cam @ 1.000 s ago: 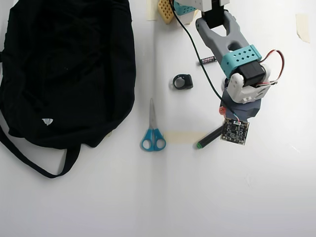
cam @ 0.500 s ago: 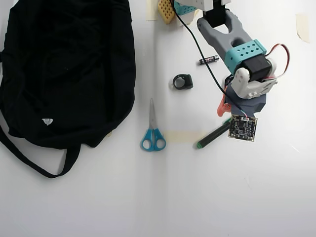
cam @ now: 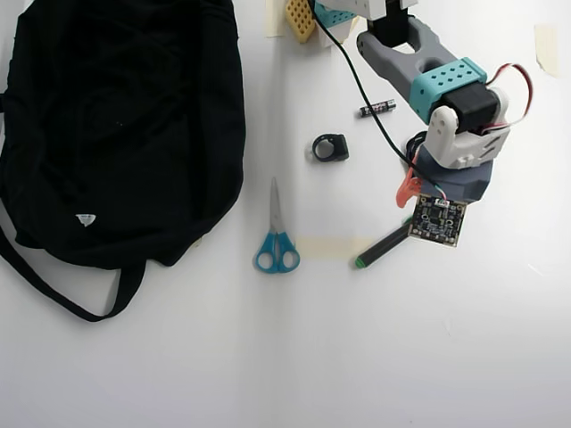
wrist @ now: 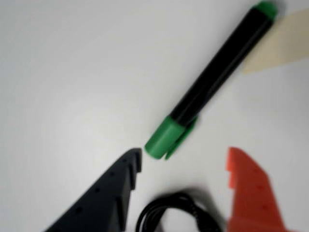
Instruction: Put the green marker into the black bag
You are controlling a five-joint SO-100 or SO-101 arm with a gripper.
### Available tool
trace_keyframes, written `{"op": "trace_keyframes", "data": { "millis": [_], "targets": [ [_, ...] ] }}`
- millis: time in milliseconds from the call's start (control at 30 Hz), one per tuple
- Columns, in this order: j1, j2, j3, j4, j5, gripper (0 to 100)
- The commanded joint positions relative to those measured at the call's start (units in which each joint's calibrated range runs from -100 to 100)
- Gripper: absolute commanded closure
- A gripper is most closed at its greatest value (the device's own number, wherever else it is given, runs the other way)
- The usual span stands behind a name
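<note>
Change: since half a second ago the arm's wrist has shifted slightly up and toward the right edge of the overhead view; the marker, scissors and bag lie where they did.
Gripper [wrist: 184, 159]: jaws spread apart with nothing between them; in the wrist view a dark finger sits at lower left and an orange finger [wrist: 251, 193] at lower right, both clear of the marker.
Green marker [wrist: 212, 79]: lying flat on the white table [cam: 401, 357], slanted, its green cap end just in front of the dark finger's tip; in the overhead view its cap end is hidden under the wrist's circuit board [cam: 436, 221] and its small green end points lower left.
Tape strip [cam: 326, 248]: beige, on the table, touching the marker's small green end.
Black bag [cam: 116, 125]: at the left of the overhead view, well apart from the marker.
Scissors [cam: 276, 232]: blue-handled, between bag and marker.
Battery [cam: 375, 109]: small, near the arm's upper link.
Black ring-shaped object [cam: 330, 147]: above the scissors; blurred, kind unclear.
</note>
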Motion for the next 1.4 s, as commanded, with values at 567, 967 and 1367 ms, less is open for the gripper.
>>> {"op": "trace_keyframes", "data": {
  "millis": [567, 967, 1367],
  "targets": [
    [-2.09, 3.01, -2.25, -2.10, -2.91, 59],
    [-2.32, 3.26, -1.53, -5.20, -2.80, 61],
    [-1.87, 6.58, -1.71, -9.59, -2.91, 61]
  ]
}}
